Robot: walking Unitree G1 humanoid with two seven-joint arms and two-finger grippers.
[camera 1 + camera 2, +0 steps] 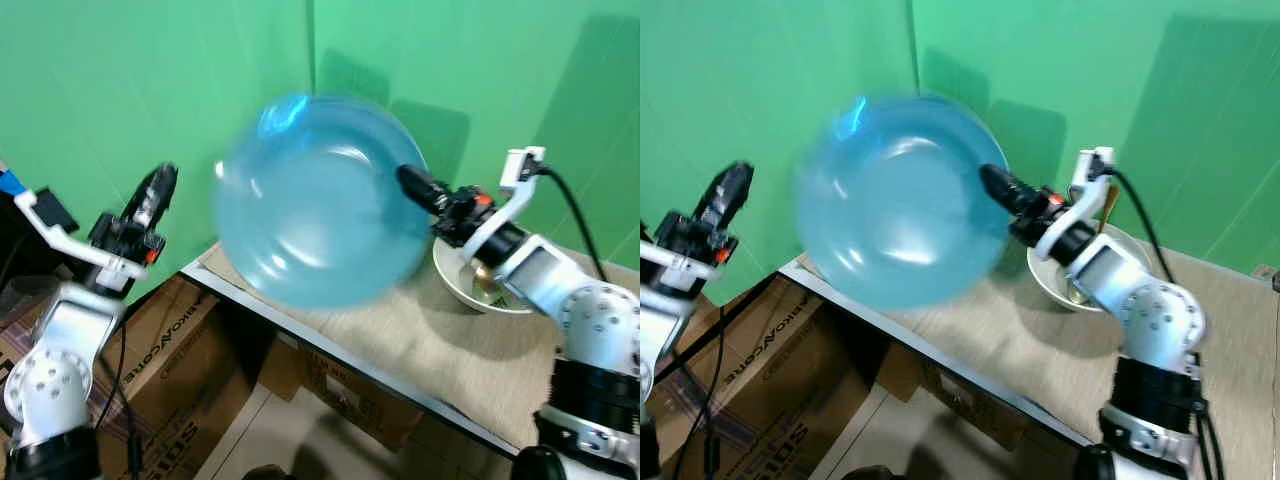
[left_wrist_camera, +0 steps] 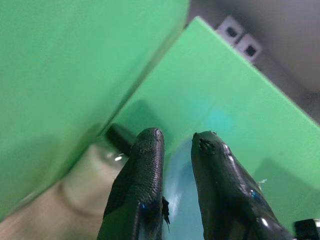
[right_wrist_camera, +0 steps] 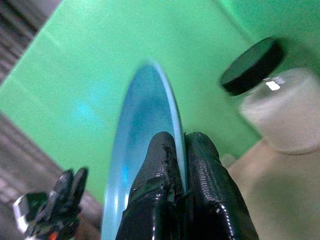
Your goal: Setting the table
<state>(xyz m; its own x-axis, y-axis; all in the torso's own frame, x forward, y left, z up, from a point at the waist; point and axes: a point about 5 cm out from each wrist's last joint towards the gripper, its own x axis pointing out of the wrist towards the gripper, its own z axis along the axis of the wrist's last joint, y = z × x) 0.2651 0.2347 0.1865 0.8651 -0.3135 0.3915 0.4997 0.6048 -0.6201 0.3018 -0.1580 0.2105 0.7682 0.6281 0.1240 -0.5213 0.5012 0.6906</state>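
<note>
Left eye view: the right hand [image 1: 408, 180] pinches the rim of a blue plate [image 1: 315, 200], held tilted in the air above the bench [image 1: 400, 340] edge, hiding the green wall [image 1: 150, 90] behind. A white bowl [image 1: 480, 285] sits under that arm, cardboard boxes [image 1: 190, 350] stand below, and the left hand [image 1: 160, 185], fingers slightly apart, hangs beside the bench.

One blue plate [image 1: 310, 200], one white bowl [image 1: 480, 290], one black-lidded jar [image 3: 272, 95], two cardboard boxes [image 1: 190, 350]
</note>
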